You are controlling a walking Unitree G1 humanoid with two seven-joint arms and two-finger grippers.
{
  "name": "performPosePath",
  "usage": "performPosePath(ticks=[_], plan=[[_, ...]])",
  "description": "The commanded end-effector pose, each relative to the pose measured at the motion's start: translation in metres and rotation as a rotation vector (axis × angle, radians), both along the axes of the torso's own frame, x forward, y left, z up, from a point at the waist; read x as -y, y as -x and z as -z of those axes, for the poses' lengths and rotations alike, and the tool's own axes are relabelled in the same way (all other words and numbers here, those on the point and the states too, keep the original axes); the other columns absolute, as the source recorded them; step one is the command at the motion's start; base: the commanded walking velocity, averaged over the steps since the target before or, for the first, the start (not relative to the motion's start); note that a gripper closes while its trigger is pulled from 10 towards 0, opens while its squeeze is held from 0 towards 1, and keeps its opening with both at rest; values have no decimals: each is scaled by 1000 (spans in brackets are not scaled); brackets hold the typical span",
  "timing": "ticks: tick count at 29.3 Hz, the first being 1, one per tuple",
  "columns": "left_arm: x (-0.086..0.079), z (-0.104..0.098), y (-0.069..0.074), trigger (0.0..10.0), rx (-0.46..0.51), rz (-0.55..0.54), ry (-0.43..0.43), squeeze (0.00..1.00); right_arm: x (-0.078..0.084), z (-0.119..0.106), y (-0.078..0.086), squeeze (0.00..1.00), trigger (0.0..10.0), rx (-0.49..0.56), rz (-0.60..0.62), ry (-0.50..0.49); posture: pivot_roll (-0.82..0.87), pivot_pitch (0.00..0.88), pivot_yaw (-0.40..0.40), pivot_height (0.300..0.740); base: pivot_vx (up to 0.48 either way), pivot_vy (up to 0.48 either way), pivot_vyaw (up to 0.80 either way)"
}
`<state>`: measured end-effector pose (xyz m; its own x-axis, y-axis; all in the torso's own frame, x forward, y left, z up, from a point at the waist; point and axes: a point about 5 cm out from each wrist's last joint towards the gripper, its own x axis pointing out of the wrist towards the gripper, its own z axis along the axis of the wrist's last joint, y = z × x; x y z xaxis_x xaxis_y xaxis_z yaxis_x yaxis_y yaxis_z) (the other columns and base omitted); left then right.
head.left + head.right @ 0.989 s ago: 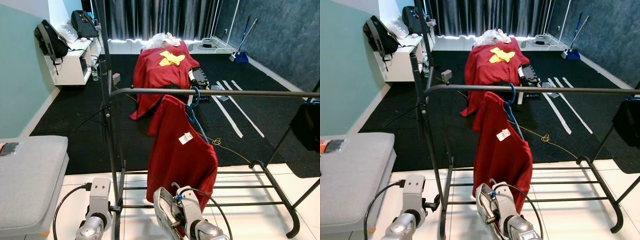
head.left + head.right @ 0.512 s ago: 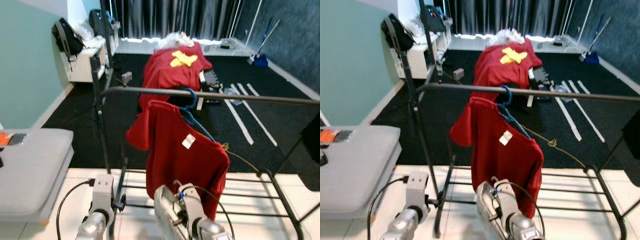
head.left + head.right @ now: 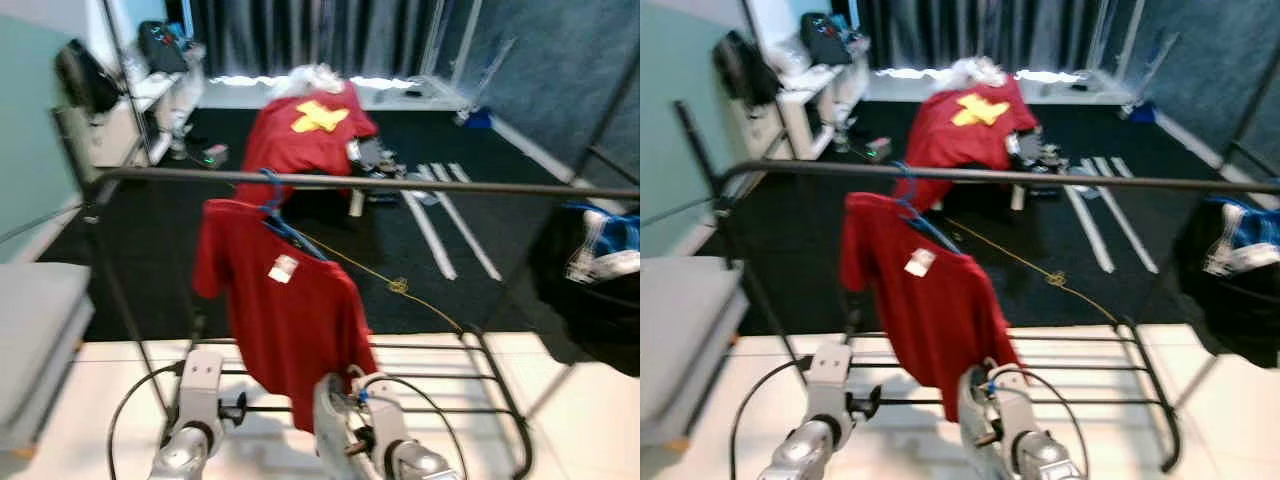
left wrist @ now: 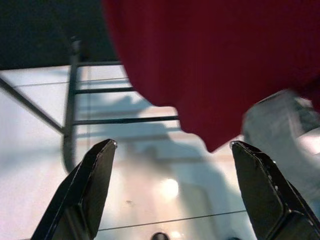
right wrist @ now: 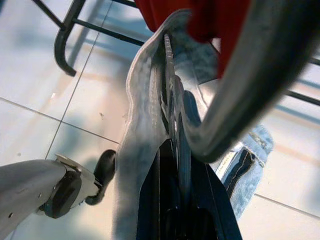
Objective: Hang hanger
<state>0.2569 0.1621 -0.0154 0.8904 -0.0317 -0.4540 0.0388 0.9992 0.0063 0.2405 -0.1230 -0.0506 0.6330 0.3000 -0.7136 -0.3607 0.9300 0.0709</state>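
Right gripper (image 5: 172,165) low at 6 o'clock, fingers clamped on a grey hanger (image 5: 150,115) carrying jeans (image 5: 245,155). Left gripper (image 4: 170,185) beside it, fingers apart, empty. We should lift the hook over the rail (image 3: 400,186), at 3 o'clock of the red shirt (image 3: 285,300).

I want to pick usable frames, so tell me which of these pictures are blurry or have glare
Both eye views are smeared by motion: the red shirt and the rail look soft. Left wrist view: sharp fingers, glare spot on the floor tiles. Right wrist view: a blurred gray hanger crosses close to the lens, with the floor beyond fairly sharp.
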Motion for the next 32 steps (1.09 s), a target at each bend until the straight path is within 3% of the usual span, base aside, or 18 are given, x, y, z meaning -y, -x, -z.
performPosePath(ticks=[1, 16, 19, 25, 32], plan=[[2, 3, 3, 10000, -14, 4, -1, 0, 5, -1, -2, 0, 10000, 8, 13, 5, 86, 0, -39, 740, 0, -439, 0], [5, 3, 1, 10000, -14, -9, 12, 0, 7, -2, -2, 0, 10000, 11, -7, 18, 86, 0, -55, 740, 0, -441, 0], [4, 6, 2, 10000, -52, -28, 45, 0, 8, -2, -3, 0, 10000, 14, -6, 21, 79, 0, -52, 740, 0, 0, 0], [3, 7, 1, 10000, -61, -37, 54, 0, 12, -2, -3, 0, 10000, 16, 1, 26, 73, 0, -49, 740, 0, 480, 0], [2, 5, 0, 10000, -36, -22, 7, 0, 13, -2, -3, 0, 10000, 16, 7, 29, 69, 0, -45, 740, 0, 274, 0]])
